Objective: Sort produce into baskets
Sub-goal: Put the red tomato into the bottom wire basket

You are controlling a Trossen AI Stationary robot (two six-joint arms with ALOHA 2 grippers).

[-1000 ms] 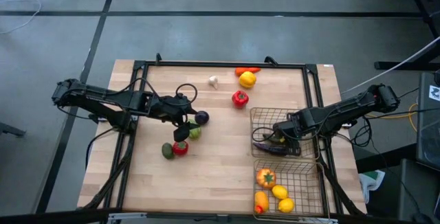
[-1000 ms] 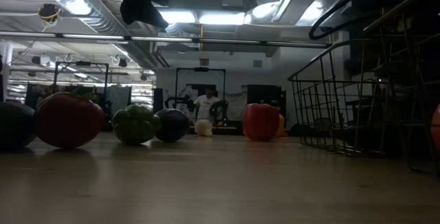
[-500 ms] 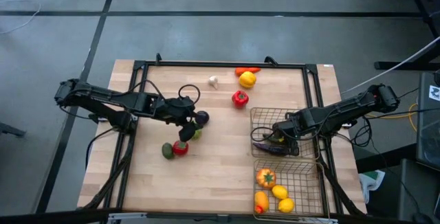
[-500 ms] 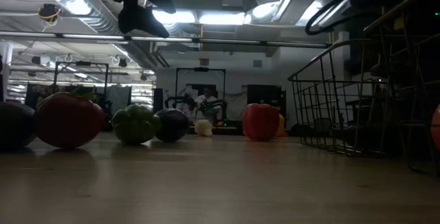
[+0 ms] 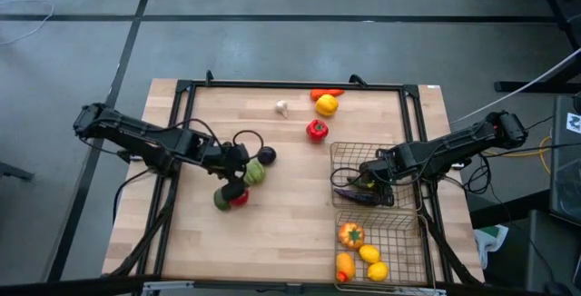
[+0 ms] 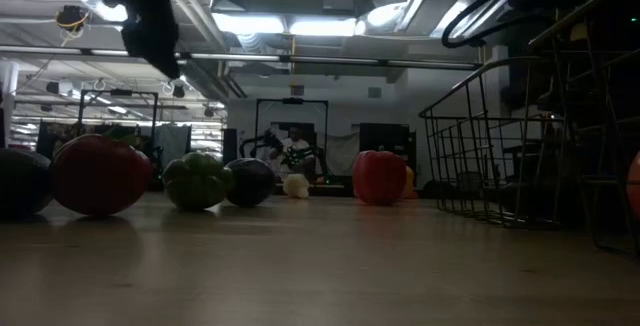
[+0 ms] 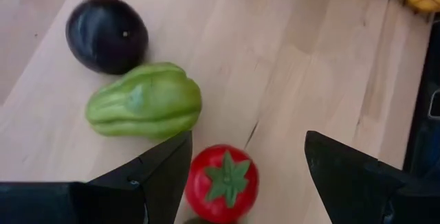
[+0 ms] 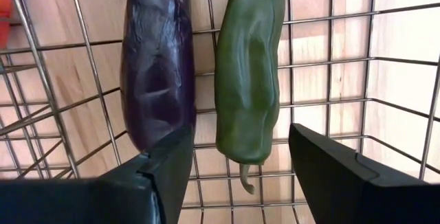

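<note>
The left claw (image 7: 244, 176) hangs wide open and empty over the red tomato (image 7: 221, 183), which sits on the desk (image 5: 290, 214) between its 2 fingers (image 7: 161, 172). Just beside the tomato lie a green squash-like piece (image 7: 144, 100) and a dark purple round piece (image 7: 106, 34); in the high view a dark green piece (image 5: 221, 201) touches the tomato's other side.

The step in hand looks like picking up the tomato. To do it well, the claw should come straight down so both fingers clear the green piece, which sits very near 1 finger, then close across the tomato's widest part, not its leafy cap. A skewed descent could nudge the neighbours and roll the tomato away.

The right claw (image 8: 237, 162) is open and holds nothing, poised inside the farther basket (image 5: 338, 152) over a long purple eggplant (image 8: 158, 59) and a long green pepper (image 8: 249, 66). The nearer basket (image 5: 408, 241) holds yellow and orange pieces.
</note>
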